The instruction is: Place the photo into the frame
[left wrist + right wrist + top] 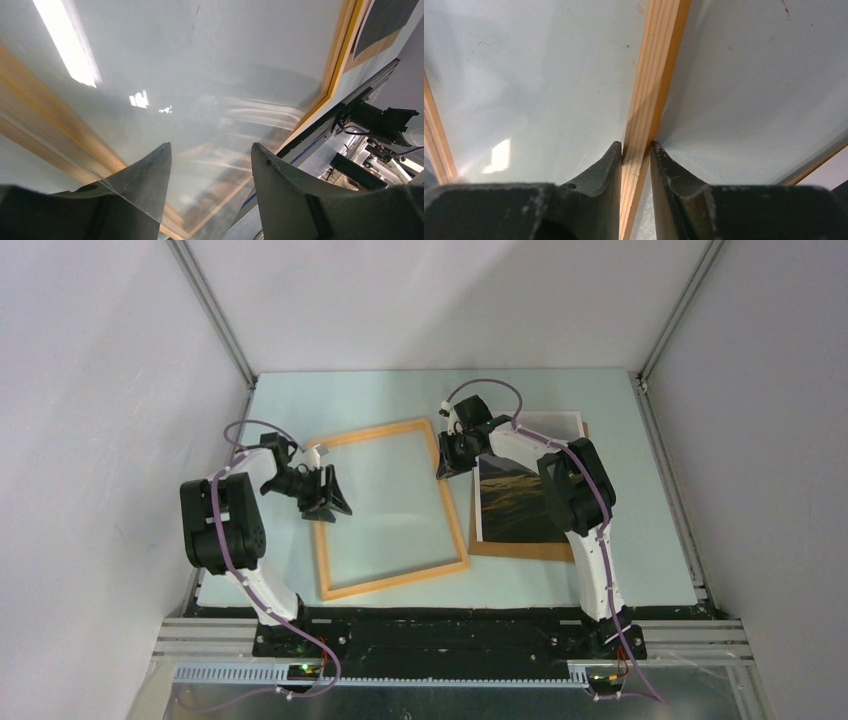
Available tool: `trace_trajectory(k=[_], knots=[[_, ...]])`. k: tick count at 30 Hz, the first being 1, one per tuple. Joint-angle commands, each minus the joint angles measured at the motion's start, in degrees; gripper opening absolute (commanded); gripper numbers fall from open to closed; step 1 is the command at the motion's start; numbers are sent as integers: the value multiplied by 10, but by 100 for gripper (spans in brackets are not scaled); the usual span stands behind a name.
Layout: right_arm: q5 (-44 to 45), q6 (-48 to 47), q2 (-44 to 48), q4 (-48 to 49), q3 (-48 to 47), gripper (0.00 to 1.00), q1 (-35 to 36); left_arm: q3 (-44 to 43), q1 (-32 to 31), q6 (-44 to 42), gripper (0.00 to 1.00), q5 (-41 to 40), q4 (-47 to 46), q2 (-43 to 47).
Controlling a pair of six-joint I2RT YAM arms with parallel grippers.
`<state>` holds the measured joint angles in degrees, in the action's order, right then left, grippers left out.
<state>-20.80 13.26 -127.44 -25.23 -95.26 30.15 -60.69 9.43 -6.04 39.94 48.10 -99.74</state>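
We see the frame (395, 579) lying flat on the table (350, 400), tilted a little. The photo (515, 502) lies picture side up just to the right of it on a brown backing board (520, 548), not yet inside it.

The right gripper (636, 146) is pinched on the frame's right rail (659, 75) near its far corner, one finger on each side of the wood. The left gripper (325, 498) sits at the frame's left rail with its jaws spread and the edge of the clear pane between them. Its own view is blurred and shows mostly the clear pane (210, 60).

We judge the frame light but stiff. Its thin wooden rails should give a firm, fairly non-slip hold, so they are the place to grasp it. The pane looks slick and breakable and is best left untouched.

The photo is probably thin, floppy and glossy. Lying flat against the board, it would be hard to get a finger under. We would take it by an edge or corner on the white border, gently, since it could crease or smudge.

We can read no brand, label or writing anywhere in these views.
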Motion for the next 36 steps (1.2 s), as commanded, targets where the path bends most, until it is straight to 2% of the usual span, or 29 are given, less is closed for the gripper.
trace_trajectory(k=[1, 36], knots=[[34, -21, -26, -28, 11, 2, 15, 5, -6, -7, 64, -5, -3, 16], [33, -22, -30, -30, 5, 3, 18, 11, -16, 19, 65, -12, -29, -13]])
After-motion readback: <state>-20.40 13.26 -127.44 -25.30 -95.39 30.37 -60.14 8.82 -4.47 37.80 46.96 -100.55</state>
